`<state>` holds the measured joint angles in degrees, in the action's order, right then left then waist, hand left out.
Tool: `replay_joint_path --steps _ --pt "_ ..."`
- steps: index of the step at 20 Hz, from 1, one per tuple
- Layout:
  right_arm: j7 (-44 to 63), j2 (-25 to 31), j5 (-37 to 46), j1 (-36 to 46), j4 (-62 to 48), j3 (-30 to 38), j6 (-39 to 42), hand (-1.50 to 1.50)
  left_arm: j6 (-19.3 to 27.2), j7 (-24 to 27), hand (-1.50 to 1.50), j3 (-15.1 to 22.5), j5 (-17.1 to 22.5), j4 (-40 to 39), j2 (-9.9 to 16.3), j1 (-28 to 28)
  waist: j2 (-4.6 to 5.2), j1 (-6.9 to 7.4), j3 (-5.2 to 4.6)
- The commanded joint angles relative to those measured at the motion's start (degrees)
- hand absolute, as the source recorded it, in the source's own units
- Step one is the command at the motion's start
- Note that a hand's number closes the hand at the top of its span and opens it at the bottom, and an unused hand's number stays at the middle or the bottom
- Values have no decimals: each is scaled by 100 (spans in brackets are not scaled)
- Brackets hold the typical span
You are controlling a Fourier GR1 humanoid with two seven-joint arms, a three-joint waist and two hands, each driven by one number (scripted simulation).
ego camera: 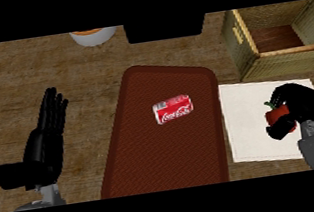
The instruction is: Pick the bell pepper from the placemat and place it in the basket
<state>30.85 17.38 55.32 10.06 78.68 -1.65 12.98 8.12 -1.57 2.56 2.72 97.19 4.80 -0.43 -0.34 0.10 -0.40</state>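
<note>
Currently listed: bell pepper (275, 114), red with a green stem, on the white placemat (250, 115), enclosed by the curled fingers of the right hand (297, 103). Judged light, rigid, smooth-skinned, likely slippery; best taken round the body, not the stem. Basket (288, 62), woven, just beyond the placemat. Left hand (45, 134) resting at left, fingers straight. Soda can (173, 109) on the brown mat (156, 133).
</note>
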Motion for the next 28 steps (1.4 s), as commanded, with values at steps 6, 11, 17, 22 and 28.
replay_joint_path --steps 6,11,17,22,28 --pt "-42 -703 585 399 220 -1020 13 150 -57 -214 0 -97 -20 114 74 -121 32 59 39" --pt "-802 -1370 886 877 -247 -2097 -149 150 -211 351 0 81 -7 -233 -105 60 76 217 39" --pt "-494 -1719 615 899 542 -2462 -699 150 -205 -116 0 -149 158 170 45 53 24 42 41" --pt "-668 -1732 -429 763 2189 -1840 -493 150 52 19 0 -184 -86 -87 -38 -19 1 -127 42" --pt "916 -1736 -937 1276 4020 -2147 -125 150 -105 44 0 -214 4 -95 27 13 3 -50 36"
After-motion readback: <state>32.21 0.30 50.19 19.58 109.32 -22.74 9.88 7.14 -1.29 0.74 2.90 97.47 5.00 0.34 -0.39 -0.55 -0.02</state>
